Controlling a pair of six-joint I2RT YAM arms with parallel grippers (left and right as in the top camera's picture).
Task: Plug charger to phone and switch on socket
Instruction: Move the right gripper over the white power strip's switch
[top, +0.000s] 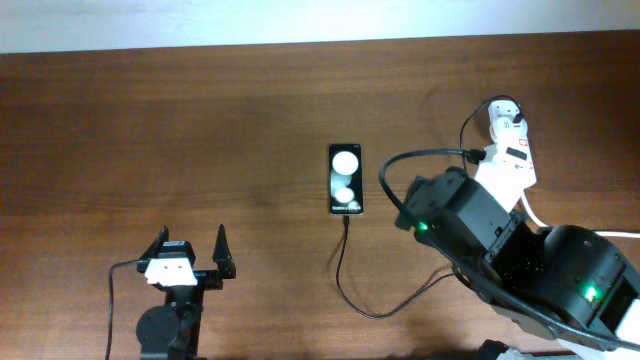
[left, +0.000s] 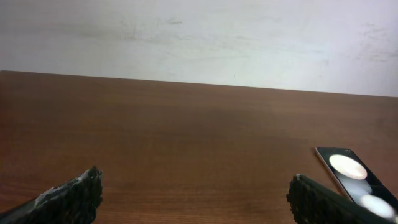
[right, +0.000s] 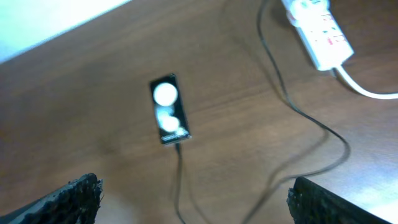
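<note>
The left hand (top: 192, 232) sits low at the near-left edge of the counter (top: 200, 120), level and facing the far wall, its two dark fingers (left: 74, 198) spread wide with nothing between them. The right arm reaches in from the near-right corner. Its hand (right: 196, 183) is raised above the counter and tilted down at the phone (top: 345, 179), its fingers also set wide and empty. From overhead the bulk of the right arm hides that hand. It also covers part of the charger (top: 352, 290), whose thin black cable runs from the phone's near end, loops under the arm and comes up to the socket (top: 508, 150) at the far right. The right wrist view is blurred, so the connector's seating and the position of the socket's red switches cannot be made out. The phone lies flat, face up, near the middle. The counter is dark brown wood grain, backed by a pale wall (left: 199, 37).
</note>
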